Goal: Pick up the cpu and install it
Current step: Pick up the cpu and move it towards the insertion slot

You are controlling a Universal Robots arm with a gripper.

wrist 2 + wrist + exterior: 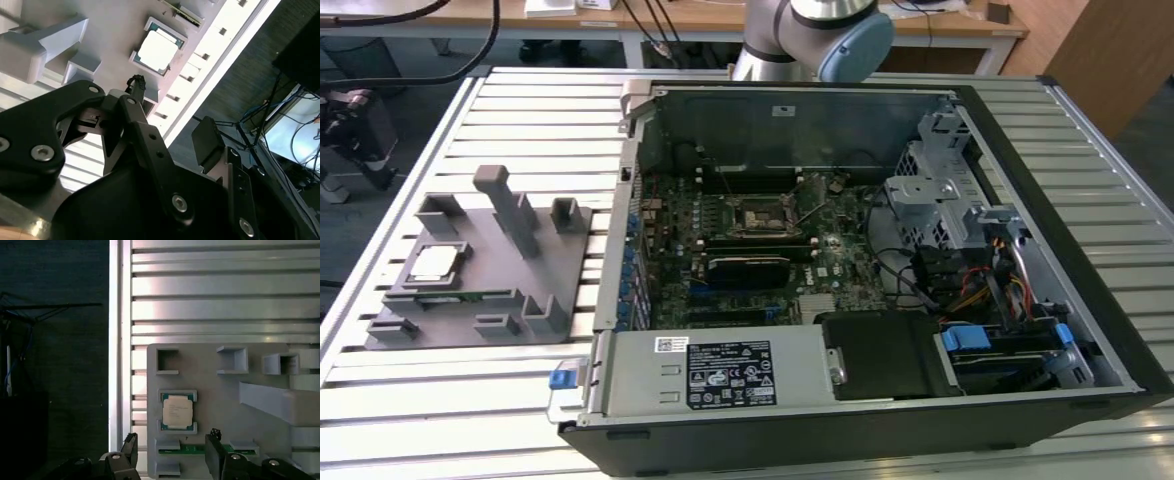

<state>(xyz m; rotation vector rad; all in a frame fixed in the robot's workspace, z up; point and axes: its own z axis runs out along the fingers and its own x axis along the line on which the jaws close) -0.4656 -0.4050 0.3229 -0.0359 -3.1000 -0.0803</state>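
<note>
Where the cpu (432, 263) lies: flat, silvery top up, in a shallow square frame on the grey plate (574, 265). It is close to the plate's edge on the exterior view's left, about midway along that edge, and has not been picked up.
Gripper (172, 450): open, with its two black fingers (215, 452) spread wide and nothing between them.
Gripper against cpu: in the first wrist view the cpu (177, 411) sits just past the fingertips, in line with the gap, and neither finger touches it. In the second wrist view the gripper (172, 112) is also apart from the cpu (157, 51), which shows its green rim inside the frame.
Memory stick (192, 450): long, thin and green, held in clips across the plate just beside the cpu's frame. In the first wrist view it runs across between the two fingertips. In the exterior view it lies between the cpu and the plate's near edge (478, 294).
Grey plate, other features: several raised blocks and open pockets, plus one tall post near its far edge.
Table (454, 400): slatted metal. The plate rests on it near the edge on the exterior view's left, just beside the computer case (854, 420).
Computer case: lying with its open side up, from the table's middle toward the edge on the exterior view's right, with the motherboard (720, 270) exposed inside.
Socket (757, 217): a square black frame on the motherboard, toward the case's far wall and well apart from the cpu.
Arm (807, 35): rises at the table's far edge, behind the case.
</note>
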